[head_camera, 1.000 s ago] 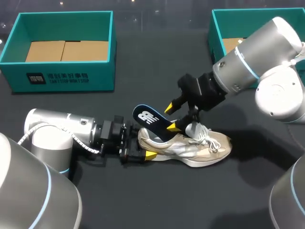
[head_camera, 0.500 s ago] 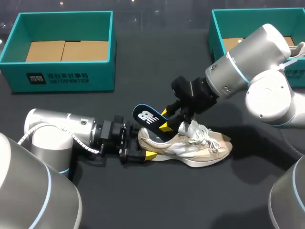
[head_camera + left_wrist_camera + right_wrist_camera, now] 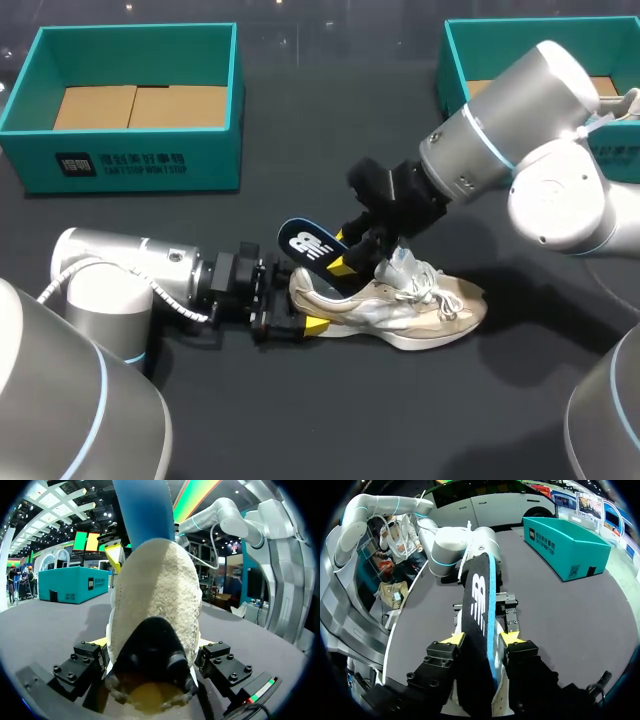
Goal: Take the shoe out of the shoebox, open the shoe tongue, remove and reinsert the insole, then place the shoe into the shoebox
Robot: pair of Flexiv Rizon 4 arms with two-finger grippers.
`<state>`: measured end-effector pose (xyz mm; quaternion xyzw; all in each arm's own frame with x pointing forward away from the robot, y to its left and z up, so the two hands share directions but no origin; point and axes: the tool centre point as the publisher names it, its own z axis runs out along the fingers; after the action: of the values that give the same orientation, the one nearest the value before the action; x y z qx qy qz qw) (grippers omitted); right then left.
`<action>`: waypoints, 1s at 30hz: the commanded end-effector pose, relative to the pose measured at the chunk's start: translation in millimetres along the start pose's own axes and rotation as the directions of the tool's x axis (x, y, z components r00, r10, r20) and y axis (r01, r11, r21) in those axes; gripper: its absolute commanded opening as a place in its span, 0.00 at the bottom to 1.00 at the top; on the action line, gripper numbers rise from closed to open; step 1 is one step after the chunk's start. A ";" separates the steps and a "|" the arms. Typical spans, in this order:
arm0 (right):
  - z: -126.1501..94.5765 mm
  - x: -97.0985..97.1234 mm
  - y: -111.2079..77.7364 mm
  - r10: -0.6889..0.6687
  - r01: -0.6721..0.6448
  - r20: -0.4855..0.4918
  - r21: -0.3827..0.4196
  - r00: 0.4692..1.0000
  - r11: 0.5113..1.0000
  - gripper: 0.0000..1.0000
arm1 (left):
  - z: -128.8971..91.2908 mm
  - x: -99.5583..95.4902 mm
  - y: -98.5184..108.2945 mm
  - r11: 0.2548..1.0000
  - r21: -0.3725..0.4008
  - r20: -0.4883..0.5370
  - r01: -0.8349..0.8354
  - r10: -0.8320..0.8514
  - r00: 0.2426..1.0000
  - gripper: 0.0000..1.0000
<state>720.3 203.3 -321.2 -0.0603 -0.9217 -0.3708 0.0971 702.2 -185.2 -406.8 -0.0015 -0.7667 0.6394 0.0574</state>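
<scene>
Shoe (image 3: 400, 305) out on bench (image 3: 330, 420), L jaws clamped on its heel. R jaws pinch insole (image 3: 312, 248), half out of shoe. Insole step prob. midway; reseat + boxing left.

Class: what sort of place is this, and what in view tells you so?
Probably a robot demonstration bench for shoe handling: a dark table, a teal open shoebox, the left gripper holding a beige sneaker, the right gripper its dark blue insole.
</scene>
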 end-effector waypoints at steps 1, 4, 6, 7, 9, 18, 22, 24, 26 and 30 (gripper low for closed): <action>1.7 4.0 7.7 -0.002 0.002 0.006 0.016 1.000 1.000 0.35 | 0.7 0.1 0.4 1.000 0.000 0.001 0.000 0.000 1.000 0.00; 3.7 5.5 8.5 -0.001 0.001 0.003 0.018 1.000 1.000 0.24 | 0.7 0.1 0.4 1.000 0.000 0.001 0.000 0.000 1.000 0.00; 4.9 6.4 8.3 0.002 -0.002 0.002 0.017 1.000 1.000 0.00 | 0.7 0.1 0.4 1.000 0.000 0.001 0.000 0.000 1.000 0.00; 5.3 6.9 8.3 0.002 -0.002 0.003 0.017 1.000 1.000 0.00 | 0.7 0.1 0.4 1.000 0.000 0.001 0.000 0.000 1.000 0.00; 5.9 7.7 8.8 0.002 -0.002 0.004 0.017 1.000 1.000 0.00 | 0.7 0.1 0.4 1.000 0.000 0.001 0.000 0.000 1.000 0.00; -1.8 13.9 31.7 -0.076 0.076 0.032 0.011 0.997 0.997 0.00 | 0.7 0.1 0.4 1.000 0.000 0.001 0.000 0.000 1.000 0.00; -5.7 15.9 44.7 -0.128 0.128 0.041 -0.017 0.991 0.992 0.00 | 0.7 0.1 0.4 1.000 0.000 0.001 0.000 0.000 1.000 0.00; -5.7 15.9 44.7 -0.128 0.128 0.041 -0.017 0.991 0.992 0.00 | 0.7 0.1 0.4 1.000 0.000 0.001 0.000 0.000 1.000 0.00; -5.7 15.9 44.7 -0.128 0.128 0.041 -0.017 0.991 0.992 0.00 | 0.7 0.1 0.4 1.000 0.000 0.001 0.000 0.000 1.000 0.00; -5.7 15.9 44.7 -0.128 0.128 0.041 -0.017 0.991 0.992 0.00 | 0.7 0.1 0.4 1.000 0.000 0.001 0.000 0.000 1.000 0.00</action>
<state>715.3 232.1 -283.3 -0.0087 -0.9218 -0.3837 0.0551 702.1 -185.2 -406.8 -0.0016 -0.7667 0.6395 0.0575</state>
